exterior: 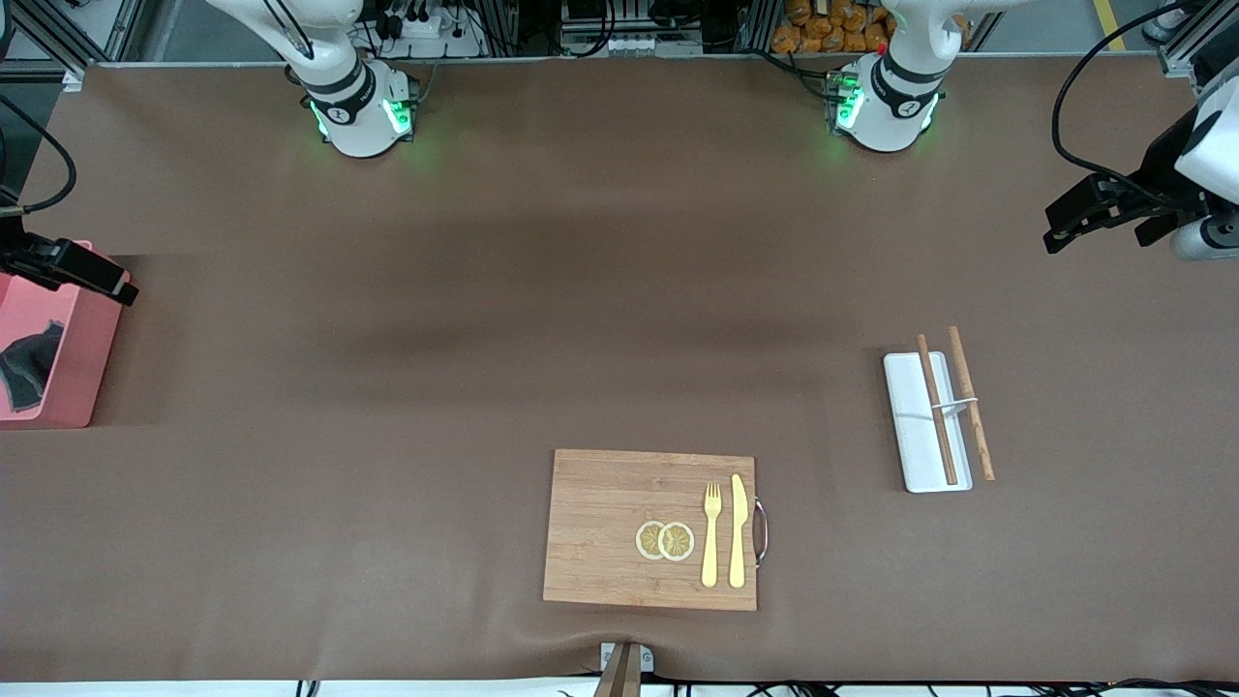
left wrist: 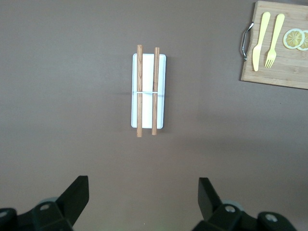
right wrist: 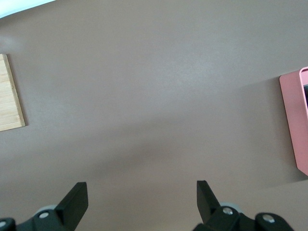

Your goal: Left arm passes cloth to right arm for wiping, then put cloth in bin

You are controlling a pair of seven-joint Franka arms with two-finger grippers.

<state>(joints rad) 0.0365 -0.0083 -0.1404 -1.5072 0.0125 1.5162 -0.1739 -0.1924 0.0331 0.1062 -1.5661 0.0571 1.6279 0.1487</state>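
At the bottom centre of the front view lay the wooden board [exterior: 629,528], carrying two lemon slices [exterior: 665,540], a yellow fork [exterior: 711,534] and a yellow knife [exterior: 739,530] side by side. Higher in that frame, and toward the left arm's end of the table, sat the white tray [exterior: 915,426] with two wooden sticks [exterior: 953,407], both lying along it.

At the middle left edge of the frame stood the pink bin [exterior: 73,387], and the cloth [exterior: 24,366] lay crumpled inside it, dark grey side showing. Judging by that, the hand-over, the wiping and the drop into the bin were all done, and nothing of the task seemed left but for the arms to settle.

The right gripper [exterior: 124,290] hung over the table next to the bin's upper corner at the left edge of the frame; in its wrist view the two fingers [right wrist: 74,202] stood wide apart and empty, with only bare table between them and the bin's wall off to one side.

The left gripper [exterior: 1060,235] hung at the upper right edge of the frame, over bare table at the left arm's end. Its fingers [left wrist: 77,195] were also spread and held nothing. That arm waited.
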